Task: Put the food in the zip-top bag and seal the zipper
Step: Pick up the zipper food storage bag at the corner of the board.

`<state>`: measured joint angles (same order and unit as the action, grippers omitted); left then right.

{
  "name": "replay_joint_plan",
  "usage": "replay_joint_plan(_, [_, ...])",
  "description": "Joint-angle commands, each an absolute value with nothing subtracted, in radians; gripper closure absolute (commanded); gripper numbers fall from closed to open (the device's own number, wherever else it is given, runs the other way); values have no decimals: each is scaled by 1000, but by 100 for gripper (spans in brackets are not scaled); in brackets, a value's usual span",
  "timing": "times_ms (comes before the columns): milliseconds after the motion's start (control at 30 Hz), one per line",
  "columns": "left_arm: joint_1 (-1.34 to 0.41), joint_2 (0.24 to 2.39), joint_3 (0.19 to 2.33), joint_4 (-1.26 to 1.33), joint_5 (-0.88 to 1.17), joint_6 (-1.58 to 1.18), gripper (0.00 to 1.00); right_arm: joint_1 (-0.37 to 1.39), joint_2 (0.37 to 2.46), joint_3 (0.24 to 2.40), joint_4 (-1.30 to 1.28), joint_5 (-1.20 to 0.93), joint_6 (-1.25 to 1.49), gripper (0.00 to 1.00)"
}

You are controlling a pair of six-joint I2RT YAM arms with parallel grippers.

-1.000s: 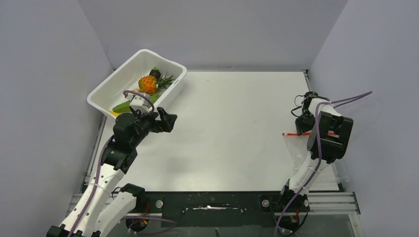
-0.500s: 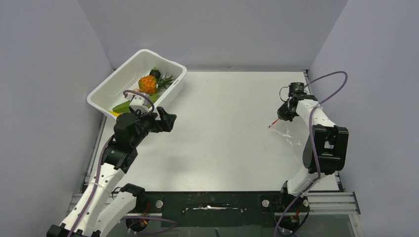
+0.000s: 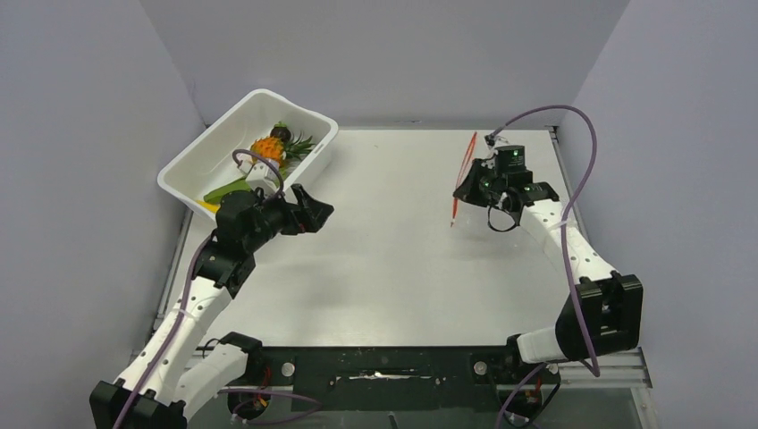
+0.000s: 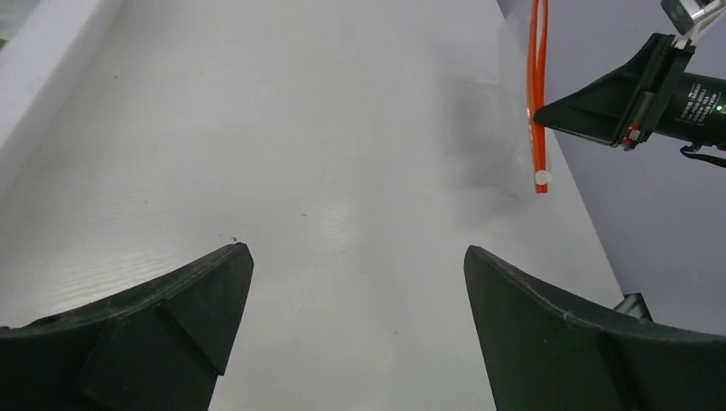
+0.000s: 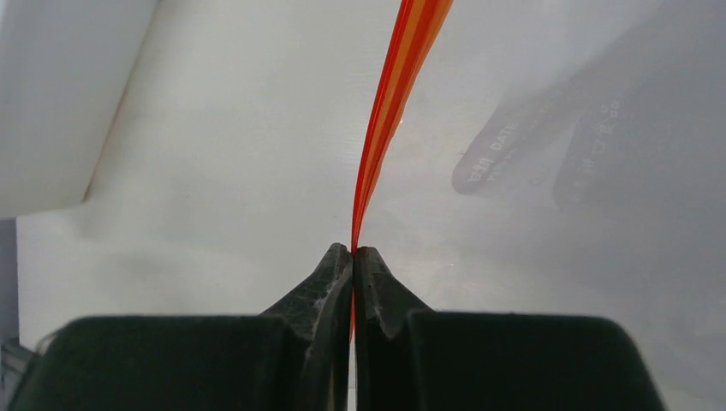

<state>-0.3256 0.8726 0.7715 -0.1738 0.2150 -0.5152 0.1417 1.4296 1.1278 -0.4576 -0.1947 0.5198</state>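
Note:
The zip-top bag hangs lifted off the table, its red zipper point(image 3: 463, 174) almost upright in the top view. My right gripper point(image 3: 468, 185) is shut on the zipper point(image 5: 395, 103); the strip runs up from between the closed fingertips point(image 5: 353, 250), and the clear pouch point(image 5: 548, 171) spreads to its right. In the left wrist view the zipper point(image 4: 537, 94) and the right gripper point(image 4: 541, 113) show at the far right. My left gripper point(image 3: 315, 211) is open and empty point(image 4: 355, 250) above the bare table, pointing towards the bag. The orange pineapple point(image 3: 266, 150), green leafy pieces point(image 3: 223, 190) and a yellow bit point(image 3: 207, 206) lie in the tub.
The large white tub point(image 3: 255, 100) stands at the back left against the wall, just behind the left gripper; its wall shows in the left wrist view point(image 4: 34, 77). Grey walls close in the table on the left, back and right.
My right arm has carried the bag from the table's right edge up and to the left, turning the zipper from flat to nearly upright. My left gripper has shifted slightly right.

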Motion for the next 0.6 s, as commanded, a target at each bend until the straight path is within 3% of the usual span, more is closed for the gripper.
replay_joint_plan(0, [-328, 917, 811, -83, 381, -611, 3, 245, 1331, 1113, -338, -332, 445, 100])
replay_joint_plan(300, [-333, 965, 756, 80, 465, -750, 4, 477, 1262, 996, -120, -417, 430, 100])
replay_joint_plan(567, [-333, 1013, 739, 147, 509, -833, 14, 615, 1253, 969, -10, -403, 426, 100])
